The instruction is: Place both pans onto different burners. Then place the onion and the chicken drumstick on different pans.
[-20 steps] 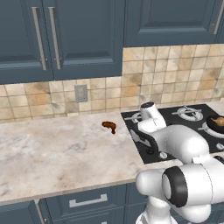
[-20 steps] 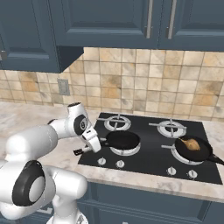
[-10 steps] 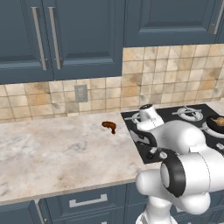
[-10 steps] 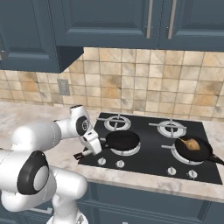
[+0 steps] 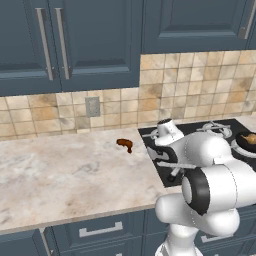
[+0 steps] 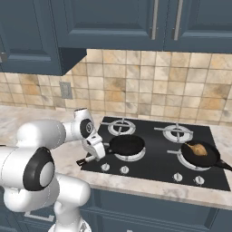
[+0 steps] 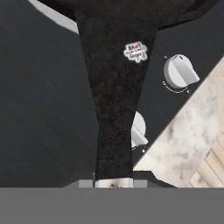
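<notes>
An empty black pan (image 6: pixel 127 145) sits on the front left burner of the cooktop (image 6: pixel 152 165). Its long handle (image 7: pixel 114 100) points toward the counter edge, and my gripper (image 6: pixel 98 151) is shut on that handle, low over the cooktop's left front corner. The second pan (image 6: pixel 205 156) rests on the front right burner with the onion (image 6: pixel 196 148) in it. The chicken drumstick (image 5: pixel 125 144) lies on the marble counter, left of the cooktop near the wall. My arm hides the near pan in the left base view.
The two back burners (image 6: pixel 120 127) (image 6: pixel 177 132) stand bare. White knobs (image 7: pixel 179 72) line the cooktop's front edge. The marble counter (image 5: pixel 65 175) stretches left of the stove under the tiled wall, with an outlet (image 5: pixel 92 106) and dark cabinets above.
My hand has sunk slightly and the elbow has swung higher. The second pan, the onion and the drumstick stay where they were.
</notes>
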Robot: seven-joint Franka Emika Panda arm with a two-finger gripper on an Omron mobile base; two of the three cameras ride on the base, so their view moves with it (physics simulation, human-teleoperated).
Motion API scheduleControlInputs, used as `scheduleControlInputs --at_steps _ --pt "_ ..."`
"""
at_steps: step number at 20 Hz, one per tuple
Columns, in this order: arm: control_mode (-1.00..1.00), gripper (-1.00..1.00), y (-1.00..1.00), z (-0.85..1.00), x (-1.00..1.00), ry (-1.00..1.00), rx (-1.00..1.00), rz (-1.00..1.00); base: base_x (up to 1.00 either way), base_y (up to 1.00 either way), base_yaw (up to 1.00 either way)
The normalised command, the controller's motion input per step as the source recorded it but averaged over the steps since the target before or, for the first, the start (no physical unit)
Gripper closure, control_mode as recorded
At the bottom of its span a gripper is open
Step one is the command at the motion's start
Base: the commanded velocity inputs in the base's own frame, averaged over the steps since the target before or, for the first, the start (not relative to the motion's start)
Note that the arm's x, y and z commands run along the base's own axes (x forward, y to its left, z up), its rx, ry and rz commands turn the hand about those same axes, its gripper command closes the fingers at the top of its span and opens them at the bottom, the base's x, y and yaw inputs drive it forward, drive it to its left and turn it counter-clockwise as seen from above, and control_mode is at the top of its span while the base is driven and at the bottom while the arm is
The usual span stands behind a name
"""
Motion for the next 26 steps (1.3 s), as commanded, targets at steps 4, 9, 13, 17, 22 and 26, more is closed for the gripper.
scheduleControlInputs --at_steps 4,9,13,17,22,26 --pt "-1.0 -1.0 0.0 0.0 0.01 0.03 0.0 0.0 0.0 0.0 0.0" --pt "-1.0 -1.0 0.0 0.0 0.0 0.0 0.0 0.0 0.0 0.0 0.0" --pt "-1.0 -1.0 0.0 0.01 0.0 0.0 0.0 0.0 0.0 0.0 0.0" --pt "-1.0 -1.0 0.0 0.16 0.0 -0.02 0.0 0.01 0.0 0.0 0.0" --pt "-1.0 -1.0 0.08 0.17 0.02 -0.09 0.01 0.1 0.0 0.0 0.0" --pt "-1.0 -1.0 0.33 0.06 0.04 -0.05 0.07 0.09 0.0 0.0 0.0"
